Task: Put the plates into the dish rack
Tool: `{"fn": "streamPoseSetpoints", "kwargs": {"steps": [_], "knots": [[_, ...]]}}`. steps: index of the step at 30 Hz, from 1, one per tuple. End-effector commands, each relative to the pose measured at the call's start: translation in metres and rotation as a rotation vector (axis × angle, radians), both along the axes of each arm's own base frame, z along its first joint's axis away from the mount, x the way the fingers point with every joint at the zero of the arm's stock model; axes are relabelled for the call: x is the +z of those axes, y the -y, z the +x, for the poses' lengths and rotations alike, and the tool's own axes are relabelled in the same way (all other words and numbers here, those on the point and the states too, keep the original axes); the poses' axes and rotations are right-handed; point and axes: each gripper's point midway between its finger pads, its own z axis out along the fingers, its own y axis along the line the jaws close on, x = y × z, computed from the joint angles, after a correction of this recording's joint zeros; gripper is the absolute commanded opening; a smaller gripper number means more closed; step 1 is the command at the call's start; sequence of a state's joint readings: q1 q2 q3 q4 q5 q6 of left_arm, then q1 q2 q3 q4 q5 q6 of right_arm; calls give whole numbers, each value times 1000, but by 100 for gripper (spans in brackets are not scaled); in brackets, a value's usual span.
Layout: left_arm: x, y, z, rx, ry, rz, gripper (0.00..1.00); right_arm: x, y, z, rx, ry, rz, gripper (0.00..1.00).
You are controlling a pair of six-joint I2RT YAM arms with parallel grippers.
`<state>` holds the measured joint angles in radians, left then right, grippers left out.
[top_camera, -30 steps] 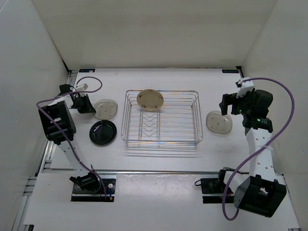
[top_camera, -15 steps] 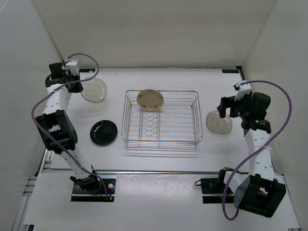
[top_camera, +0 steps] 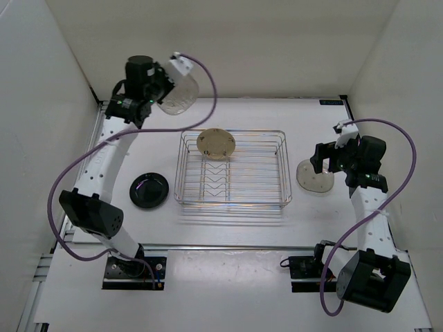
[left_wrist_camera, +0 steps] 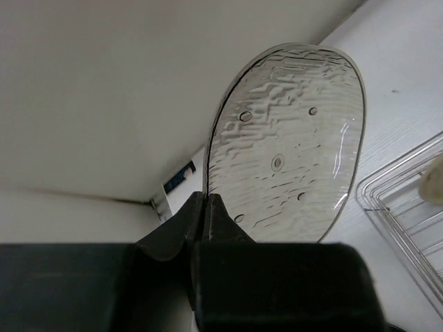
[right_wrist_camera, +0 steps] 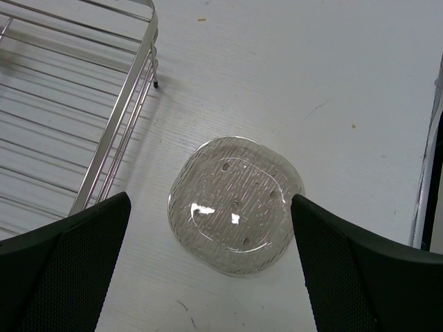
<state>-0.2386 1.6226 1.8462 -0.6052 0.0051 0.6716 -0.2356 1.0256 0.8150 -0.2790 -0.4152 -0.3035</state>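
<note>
The left gripper [left_wrist_camera: 207, 202] is seen raised high above the far left corner of the table [top_camera: 228, 232], and its jaws are clenched on the rim of one smoky-grey plate [left_wrist_camera: 287, 145]. This plate is held on edge in the air, clear of the table and beyond the far left corner of the dish rack [top_camera: 228, 203]. Its rippled underside and small dots are shown to the left wrist camera.

The right gripper [right_wrist_camera: 211, 200] is held above the right side of the table with its jaws spread wide and nothing grasped between them. A second smoky-grey plate [right_wrist_camera: 235, 204] is seen lying flat on the table directly beneath that gap, just beside the right wall of the rack but not touching it.

A tan plate [top_camera: 216, 144] is stood tilted inside the rack, near its far wall and left of centre; which divider it is lodged in cannot be told. A black plate [top_camera: 149, 190] is laid flat on the table just left of the rack, apart from it. The rest of the rack's wire floor and V-shaped dividers are left uncovered
</note>
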Motion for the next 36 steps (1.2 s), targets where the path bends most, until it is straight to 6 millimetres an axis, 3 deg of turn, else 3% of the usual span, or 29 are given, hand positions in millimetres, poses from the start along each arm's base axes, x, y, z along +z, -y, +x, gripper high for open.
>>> {"fn": "streamPoseSetpoints", "kwargs": {"steps": [1, 2, 4, 5, 8, 10, 14, 16, 18, 19, 27, 36], "knots": [[47, 16, -27, -22, 129, 244, 10, 6, -1, 5, 24, 38, -4, 100], [54, 38, -38, -57, 154, 282, 10, 6, -1, 5, 29, 41, -12, 100], [62, 55, -46, -101, 190, 373, 10, 6, -1, 5, 29, 41, -12, 100], [66, 75, -52, -140, 216, 395, 10, 3, -1, 5, 29, 32, -10, 100], [62, 95, -59, -186, 244, 517, 10, 4, -2, 5, 37, 33, -5, 100], [49, 117, -67, -253, 250, 606, 10, 4, -4, 5, 46, 35, 0, 100], [43, 141, -72, -305, 276, 643, 10, 0, -5, 4, 46, 26, 2, 100], [21, 152, -72, -358, 244, 658, 10, 0, -6, 3, 54, 27, 7, 100], [8, 156, -72, -386, 231, 673, 10, 0, -6, 3, 54, 27, 7, 100], [-9, 159, -71, -407, 208, 684, 10, 1, -8, 3, 61, 28, 12, 100], [-54, 168, -72, -490, 180, 734, 10, -2, -7, 4, 65, 22, 6, 100], [-65, 186, -76, -541, 210, 749, 10, -5, -7, 5, 65, 13, 9, 100]]}}
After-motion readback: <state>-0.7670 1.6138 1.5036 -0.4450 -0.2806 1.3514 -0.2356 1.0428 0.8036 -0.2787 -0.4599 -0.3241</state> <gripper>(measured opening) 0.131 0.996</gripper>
